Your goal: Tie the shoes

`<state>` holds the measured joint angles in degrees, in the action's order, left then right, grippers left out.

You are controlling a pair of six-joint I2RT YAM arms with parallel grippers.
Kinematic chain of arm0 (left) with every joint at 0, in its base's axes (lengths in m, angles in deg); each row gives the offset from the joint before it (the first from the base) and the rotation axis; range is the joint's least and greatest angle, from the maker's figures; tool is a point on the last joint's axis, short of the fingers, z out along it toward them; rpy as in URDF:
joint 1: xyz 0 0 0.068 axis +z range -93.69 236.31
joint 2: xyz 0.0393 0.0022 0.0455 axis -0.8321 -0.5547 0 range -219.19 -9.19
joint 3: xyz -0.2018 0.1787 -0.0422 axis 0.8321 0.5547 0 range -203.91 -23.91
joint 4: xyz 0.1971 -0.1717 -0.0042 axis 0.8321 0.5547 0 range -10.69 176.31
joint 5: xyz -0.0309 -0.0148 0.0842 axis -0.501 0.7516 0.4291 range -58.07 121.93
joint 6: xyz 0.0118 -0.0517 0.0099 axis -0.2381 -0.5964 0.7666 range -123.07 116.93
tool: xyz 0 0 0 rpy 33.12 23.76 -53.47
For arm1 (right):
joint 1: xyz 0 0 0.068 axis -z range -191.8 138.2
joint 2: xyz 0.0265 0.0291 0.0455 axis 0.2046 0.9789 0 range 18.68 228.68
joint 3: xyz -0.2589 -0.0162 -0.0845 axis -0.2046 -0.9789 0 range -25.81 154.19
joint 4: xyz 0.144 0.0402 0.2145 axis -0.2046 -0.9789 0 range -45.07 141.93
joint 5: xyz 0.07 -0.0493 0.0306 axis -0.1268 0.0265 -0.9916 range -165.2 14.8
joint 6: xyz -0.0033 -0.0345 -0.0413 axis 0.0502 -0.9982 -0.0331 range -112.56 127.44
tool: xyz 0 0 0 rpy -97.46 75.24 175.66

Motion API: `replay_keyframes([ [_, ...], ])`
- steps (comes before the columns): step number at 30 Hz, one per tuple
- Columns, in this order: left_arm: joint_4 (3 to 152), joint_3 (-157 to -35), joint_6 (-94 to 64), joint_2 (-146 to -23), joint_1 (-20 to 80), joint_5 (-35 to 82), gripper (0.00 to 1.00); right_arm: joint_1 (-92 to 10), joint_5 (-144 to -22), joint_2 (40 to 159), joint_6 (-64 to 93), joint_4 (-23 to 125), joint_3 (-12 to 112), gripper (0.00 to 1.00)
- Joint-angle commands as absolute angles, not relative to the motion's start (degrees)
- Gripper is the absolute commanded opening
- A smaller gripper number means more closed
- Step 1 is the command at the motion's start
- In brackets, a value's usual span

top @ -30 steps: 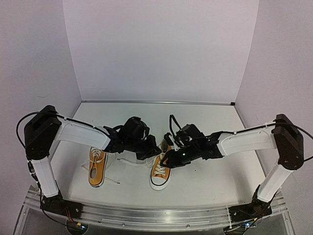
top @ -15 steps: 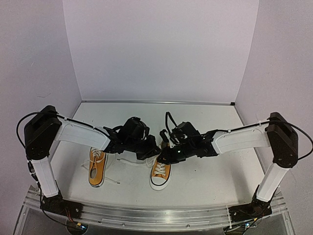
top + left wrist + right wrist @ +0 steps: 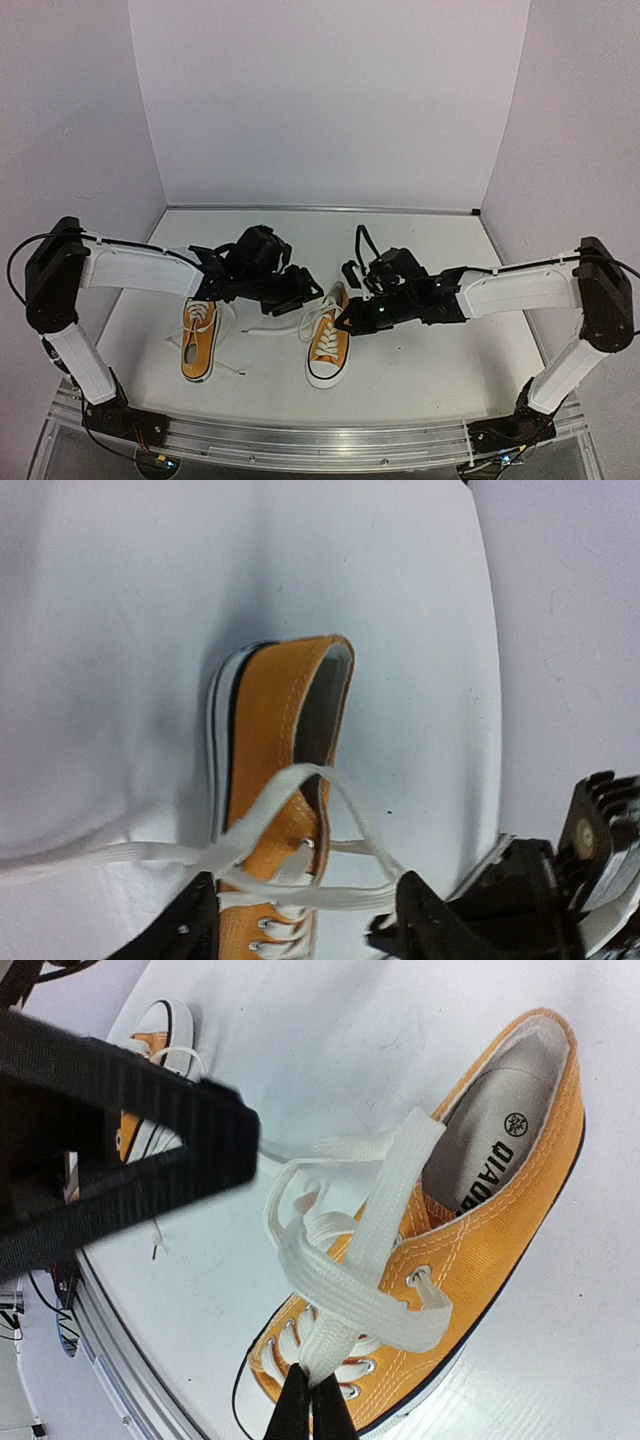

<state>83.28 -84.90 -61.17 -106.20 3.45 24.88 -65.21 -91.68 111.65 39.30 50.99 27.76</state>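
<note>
Two orange shoes with white laces lie on the white table, one at the left (image 3: 198, 342) and one in the middle (image 3: 328, 345). My right gripper (image 3: 312, 1372) is shut on a loop of the middle shoe's lace (image 3: 372, 1252), pinching it over the eyelets. In the top view it (image 3: 343, 322) hovers at that shoe's right side. My left gripper (image 3: 305, 915) stands open above the same shoe (image 3: 275, 730), and a lace loop (image 3: 335, 785) stretches across the gap between its fingers. From above, the left gripper (image 3: 296, 297) sits just left of the shoe's heel.
White walls (image 3: 320, 100) close in the table at the back and both sides. A metal rail (image 3: 300, 440) runs along the near edge. A loose lace end (image 3: 262, 330) trails between the two shoes.
My left gripper has opened and drawn back to the left, its lace released. My right gripper has shut on the lace loop and shifted slightly right.
</note>
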Motion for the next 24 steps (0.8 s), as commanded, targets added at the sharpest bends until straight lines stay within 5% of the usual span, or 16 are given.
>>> replay_keyframes([
  [1,96.4,-85.2,-48.9,-97.7,5.1,34.7,0.73,-65.3,-89.4,107.6,39.9,49.7,26.0,0.0],
  [9,113.9,-85.1,-25.6,-97.4,7.1,38.3,0.83,-65.3,-88.7,104.7,40.8,49.0,21.9,0.0],
  [24,117.4,-87.7,-1.5,-109.0,7.1,33.7,0.7,-65.3,-88.8,104.9,41.4,49.0,21.7,0.0],
])
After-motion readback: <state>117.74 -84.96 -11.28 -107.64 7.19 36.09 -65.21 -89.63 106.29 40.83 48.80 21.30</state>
